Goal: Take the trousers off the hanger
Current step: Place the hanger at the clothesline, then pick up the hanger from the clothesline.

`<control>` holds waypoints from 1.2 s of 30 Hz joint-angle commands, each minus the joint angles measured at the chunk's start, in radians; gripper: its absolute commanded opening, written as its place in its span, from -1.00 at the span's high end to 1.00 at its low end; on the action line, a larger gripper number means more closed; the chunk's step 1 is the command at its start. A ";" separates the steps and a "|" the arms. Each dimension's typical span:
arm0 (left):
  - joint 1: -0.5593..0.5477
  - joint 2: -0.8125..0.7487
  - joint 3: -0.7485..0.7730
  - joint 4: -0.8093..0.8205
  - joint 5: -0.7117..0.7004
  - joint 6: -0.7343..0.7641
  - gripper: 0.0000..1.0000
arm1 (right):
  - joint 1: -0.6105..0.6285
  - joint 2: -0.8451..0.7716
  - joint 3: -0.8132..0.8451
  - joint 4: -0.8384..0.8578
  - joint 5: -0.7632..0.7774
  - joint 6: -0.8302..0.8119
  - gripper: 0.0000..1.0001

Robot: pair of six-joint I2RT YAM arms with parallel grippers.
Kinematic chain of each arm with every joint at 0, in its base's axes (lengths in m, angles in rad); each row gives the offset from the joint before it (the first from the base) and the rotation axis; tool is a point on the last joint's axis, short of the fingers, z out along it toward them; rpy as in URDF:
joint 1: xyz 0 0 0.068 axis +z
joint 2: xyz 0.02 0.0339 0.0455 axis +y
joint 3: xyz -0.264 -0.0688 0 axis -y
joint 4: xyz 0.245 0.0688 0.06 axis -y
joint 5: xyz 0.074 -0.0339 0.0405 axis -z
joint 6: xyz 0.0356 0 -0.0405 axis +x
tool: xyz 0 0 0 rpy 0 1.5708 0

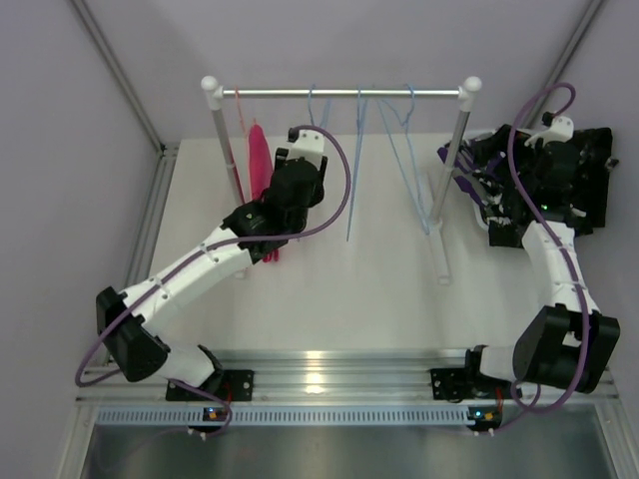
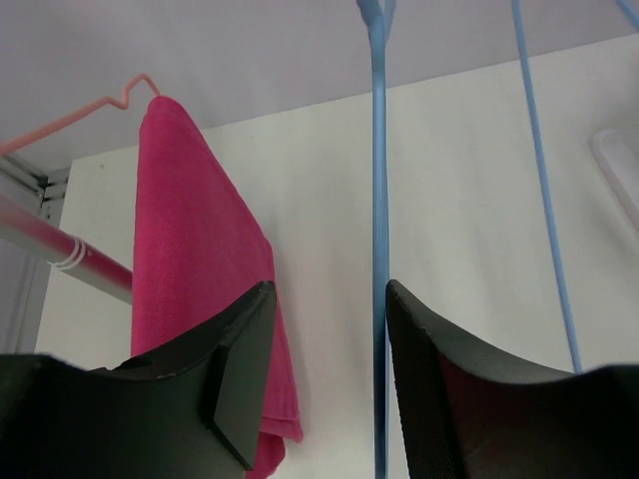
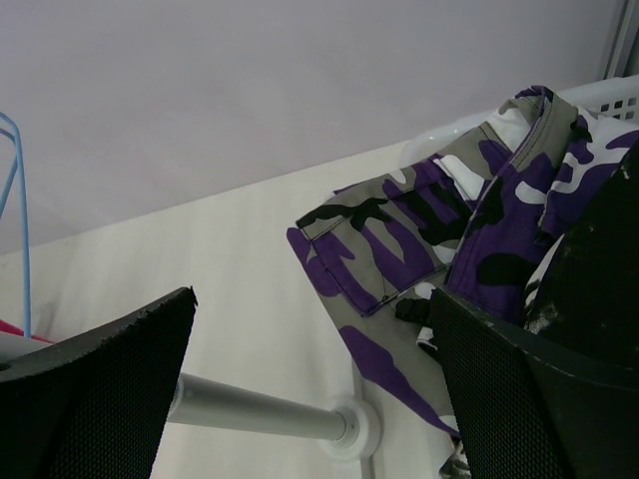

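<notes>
Hanging on the rack's rail (image 1: 339,93), item one: hot pink trousers (image 2: 200,269), draped over a pink hanger (image 2: 110,100) at the rail's left end, the only pair on a hanger. Item two: purple camouflage trousers (image 3: 399,239), off the rack, heaped by a white basket (image 3: 609,95) at the far right of the desk (image 1: 339,289). Item three: blue hangers (image 1: 384,150), bare, mid-rail. Left fingers (image 2: 240,359): partly spread, gripping nothing, one pad just in front of the pink cloth's lower edge, a blue hanger wire (image 2: 378,200) showing in the gap. Right fingers (image 3: 110,389): spread wide, empty, beside the camouflage heap. Step in hand, by judgement: the approach to the last hung pair. Next move calls for shifting the left fingers sideways onto the pink cloth, clear of the blue wire, closing on a fold, then drawing it down off the hanger bar without dragging the hanger along the rail.
</notes>
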 commanded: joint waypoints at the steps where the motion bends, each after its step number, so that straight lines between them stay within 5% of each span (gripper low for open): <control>1: -0.008 -0.074 0.078 -0.044 0.055 -0.040 -0.07 | 0.021 0.008 -0.005 0.066 -0.013 -0.014 -0.99; 13: -0.012 -0.156 0.168 -0.136 0.183 -0.089 -0.10 | 0.031 0.008 0.001 0.047 -0.007 -0.023 -0.99; 36: -0.011 -0.196 0.141 -0.127 -0.138 0.046 -0.12 | 0.053 0.031 0.001 0.037 0.007 -0.038 -0.99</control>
